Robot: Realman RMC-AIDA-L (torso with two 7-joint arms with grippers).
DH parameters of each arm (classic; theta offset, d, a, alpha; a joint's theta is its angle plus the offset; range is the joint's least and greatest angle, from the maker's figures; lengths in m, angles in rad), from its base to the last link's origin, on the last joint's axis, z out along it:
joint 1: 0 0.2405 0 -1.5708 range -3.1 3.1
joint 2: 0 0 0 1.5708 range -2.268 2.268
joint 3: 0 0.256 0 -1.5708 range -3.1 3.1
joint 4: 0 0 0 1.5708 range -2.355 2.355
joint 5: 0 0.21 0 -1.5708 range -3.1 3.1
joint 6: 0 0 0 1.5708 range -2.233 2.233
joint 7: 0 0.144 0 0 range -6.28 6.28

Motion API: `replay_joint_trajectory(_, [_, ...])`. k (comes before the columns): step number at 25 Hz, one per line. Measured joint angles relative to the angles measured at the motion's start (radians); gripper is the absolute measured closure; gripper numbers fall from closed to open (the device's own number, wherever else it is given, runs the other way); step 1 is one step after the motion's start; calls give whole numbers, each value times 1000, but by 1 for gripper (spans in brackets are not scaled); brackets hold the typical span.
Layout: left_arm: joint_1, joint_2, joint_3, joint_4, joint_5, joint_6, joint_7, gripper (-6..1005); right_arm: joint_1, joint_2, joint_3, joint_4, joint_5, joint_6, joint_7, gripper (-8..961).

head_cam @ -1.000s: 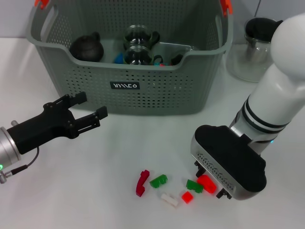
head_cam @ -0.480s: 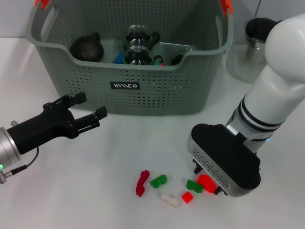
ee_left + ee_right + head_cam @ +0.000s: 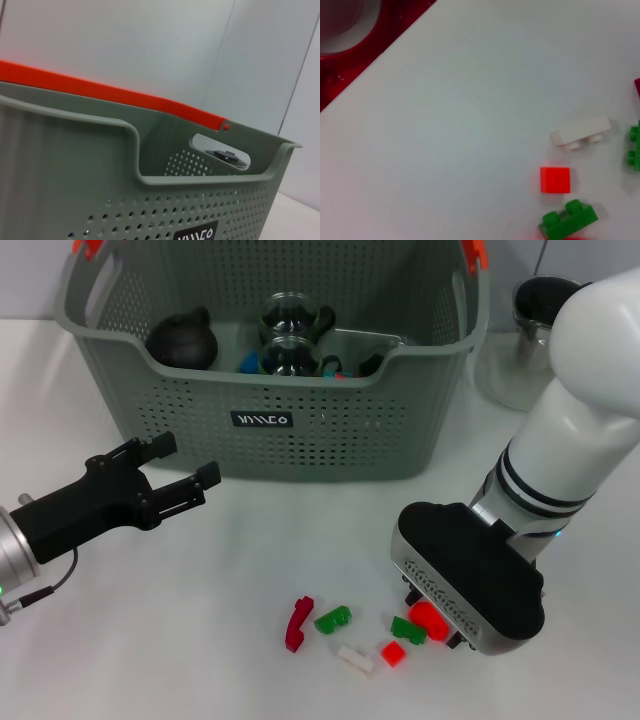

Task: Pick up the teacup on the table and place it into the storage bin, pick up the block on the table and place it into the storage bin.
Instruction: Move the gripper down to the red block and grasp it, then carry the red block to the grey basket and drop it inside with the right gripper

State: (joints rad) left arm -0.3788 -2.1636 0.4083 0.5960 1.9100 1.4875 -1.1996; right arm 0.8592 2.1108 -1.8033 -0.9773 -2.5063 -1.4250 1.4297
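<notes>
Down at the near table edge, the right end effector point(image 3: 437, 623) is hovering over a red block point(image 3: 431, 620), grip unclear, while the spread-open left end effector point(image 3: 180, 466) is idling farther away.

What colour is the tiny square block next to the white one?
The square block is bright red-orange. The right wrist view shows it best, near the white block.

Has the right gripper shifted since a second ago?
Yes. The right gripper has crept toward the robot's left, closing on the loose blocks, which lie unmoved.
</notes>
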Motion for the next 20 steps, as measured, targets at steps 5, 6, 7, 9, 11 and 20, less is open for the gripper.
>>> replay_joint_trajectory(5, [0,1,-4,-1,0,1,0,139,0,2,-16,1,4,23,7,310])
replay_joint_trajectory(6, [0,1,-6,-1,0,2,0,139,0,2,-17,3,4,27,8,310])
replay_joint_trajectory(7, [0,1,-8,-1,0,2,0,139,0,2,-17,5,5,31,8,328])
replay_joint_trajectory(9, [0,1,-8,-1,0,3,0,139,3,2,-18,12,6,38,8,363])
replay_joint_trajectory(11, [0,1,-8,-1,1,4,0,139,5,2,-19,15,6,42,9,398])
replay_joint_trajectory(20, [0,1,-9,4,1,11,0,139,9,-7,35,-7,16,21,42,446])
